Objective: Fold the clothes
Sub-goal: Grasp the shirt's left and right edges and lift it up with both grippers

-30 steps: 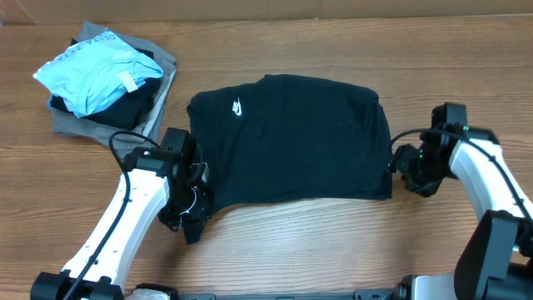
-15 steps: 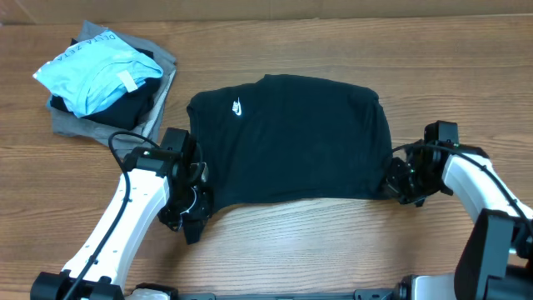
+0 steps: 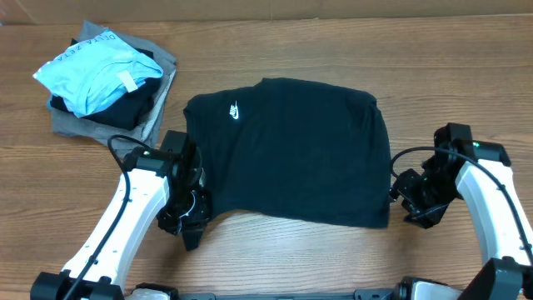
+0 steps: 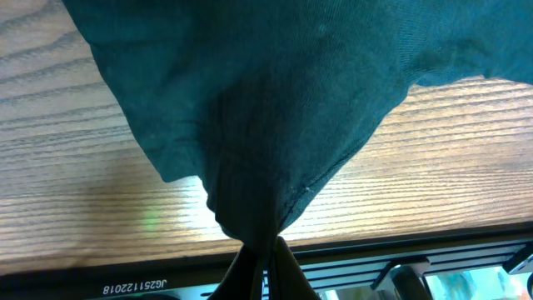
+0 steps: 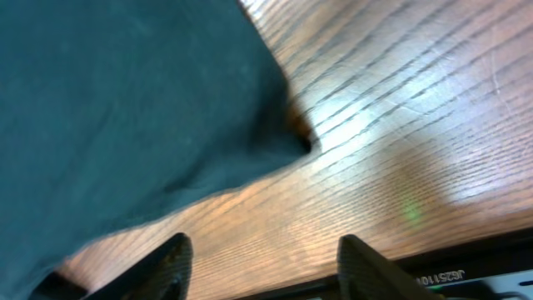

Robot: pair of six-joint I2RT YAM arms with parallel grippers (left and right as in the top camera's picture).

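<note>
The black T-shirt (image 3: 291,150) with a small white swoosh logo (image 3: 236,109) lies folded in the middle of the wooden table. My left gripper (image 3: 193,218) is shut on its near left corner; in the left wrist view the fabric (image 4: 250,125) bunches down into the closed fingers (image 4: 265,267). My right gripper (image 3: 410,200) is open and empty just beside the shirt's near right corner. In the right wrist view the two fingers (image 5: 262,267) stand apart over bare wood, with the shirt edge (image 5: 125,108) to the upper left.
A pile of other clothes sits at the far left: a light blue garment with lettering (image 3: 96,71) on top of a black item and a grey garment (image 3: 71,123). The table's front edge lies close behind both grippers.
My right gripper has pulled back from the shirt's right corner toward the front edge and is open. The shirt's near right edge has shifted forward. The left gripper keeps its hold.
</note>
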